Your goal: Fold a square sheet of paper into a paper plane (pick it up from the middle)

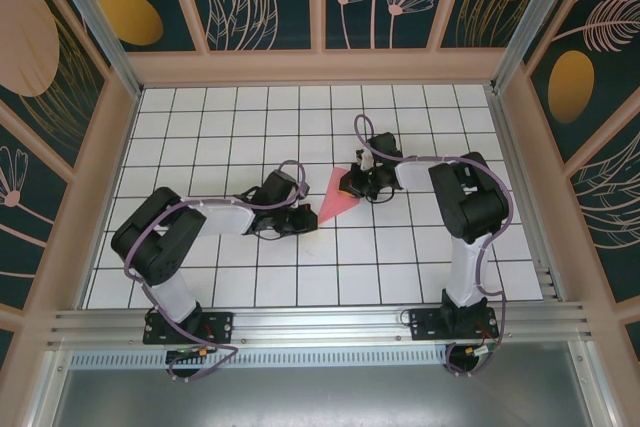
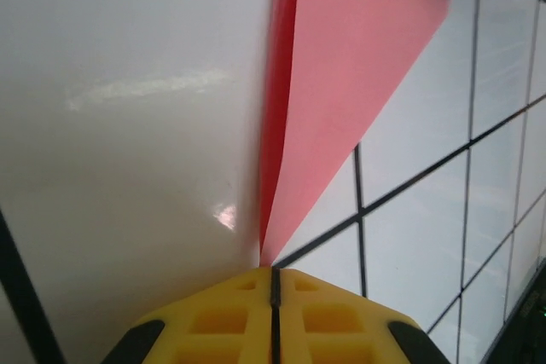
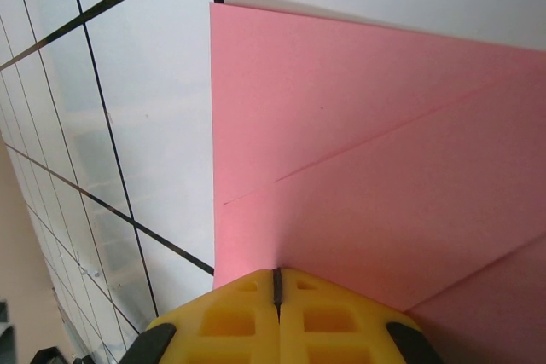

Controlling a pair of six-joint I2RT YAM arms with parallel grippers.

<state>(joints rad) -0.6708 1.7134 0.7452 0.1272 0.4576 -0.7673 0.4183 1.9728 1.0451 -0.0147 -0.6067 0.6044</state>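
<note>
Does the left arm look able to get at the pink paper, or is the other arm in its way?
Most likely yes: the left end effector is shut right at the pointed tip of the pink paper, apparently pinching it. The right end effector holds the wide end, clear of that tip.

The folded salmon-pink paper triangle [image 1: 335,197] between the yellow jaws is plain. Beneath the jaws, the white table [image 1: 250,127] bears black grid lines; beyond, dark teal wall panels [image 1: 260,7] show peach leaves.
</note>
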